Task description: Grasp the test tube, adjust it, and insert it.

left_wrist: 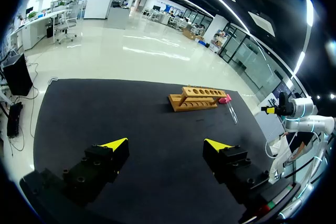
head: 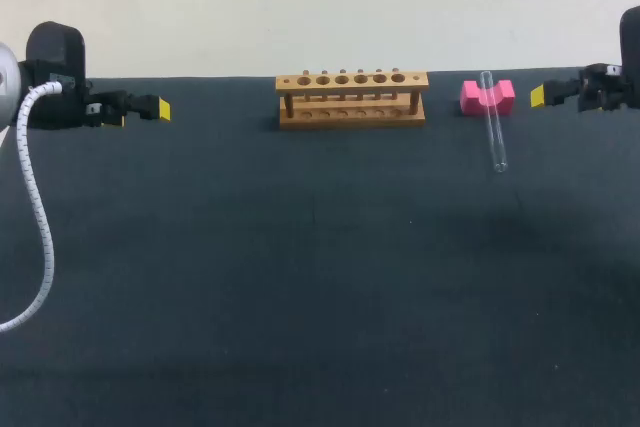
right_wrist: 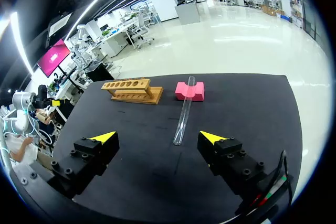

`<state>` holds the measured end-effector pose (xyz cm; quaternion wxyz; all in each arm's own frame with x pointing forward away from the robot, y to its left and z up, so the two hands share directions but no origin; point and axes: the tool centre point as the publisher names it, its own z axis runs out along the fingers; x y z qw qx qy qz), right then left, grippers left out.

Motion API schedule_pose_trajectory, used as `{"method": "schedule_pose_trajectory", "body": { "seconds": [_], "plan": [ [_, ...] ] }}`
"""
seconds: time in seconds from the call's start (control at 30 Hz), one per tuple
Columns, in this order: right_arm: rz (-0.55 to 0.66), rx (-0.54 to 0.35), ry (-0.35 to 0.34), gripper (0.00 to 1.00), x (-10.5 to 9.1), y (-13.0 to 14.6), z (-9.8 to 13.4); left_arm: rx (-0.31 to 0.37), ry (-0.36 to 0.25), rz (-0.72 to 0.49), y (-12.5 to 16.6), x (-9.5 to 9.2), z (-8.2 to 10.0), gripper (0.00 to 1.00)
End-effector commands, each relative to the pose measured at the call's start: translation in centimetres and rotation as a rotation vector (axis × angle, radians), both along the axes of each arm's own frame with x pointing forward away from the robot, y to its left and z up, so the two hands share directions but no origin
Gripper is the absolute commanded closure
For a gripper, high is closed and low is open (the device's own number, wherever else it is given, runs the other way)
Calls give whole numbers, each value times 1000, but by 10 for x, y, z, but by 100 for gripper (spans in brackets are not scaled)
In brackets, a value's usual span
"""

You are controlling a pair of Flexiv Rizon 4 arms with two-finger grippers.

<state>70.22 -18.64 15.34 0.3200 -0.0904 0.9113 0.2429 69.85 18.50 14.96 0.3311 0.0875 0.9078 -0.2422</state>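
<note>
Right gripper (right_wrist: 158,137): fingers spread apart, empty. Just ahead of it lies the glass test tube (right_wrist: 185,111), far end propped in a notched pink block (right_wrist: 198,93), probably so fingers can get under it. Further ahead and to one side stands the wooden rack (right_wrist: 131,90), holes vacant. Left gripper (left_wrist: 167,144): likewise apart, well away.

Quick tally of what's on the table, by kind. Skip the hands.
Test tube: 1
Wooden rack: 1
Pink block: 1
Total: 3
</note>
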Motion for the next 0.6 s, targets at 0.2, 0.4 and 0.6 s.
{"method": "schedule_pose_trajectory", "body": {
  "seconds": [0.2,0.4,0.6],
  "plan": [
    [0,0,-1,0,0,0,0,4,5,0,-1,1,1,0],
    [0,0,-1,0,0,0,0,4,5,0,-1,1,1,0],
    [0,0,-1,0,0,0,0,20,-40,-39,-2,6,0,0]
  ]
}}
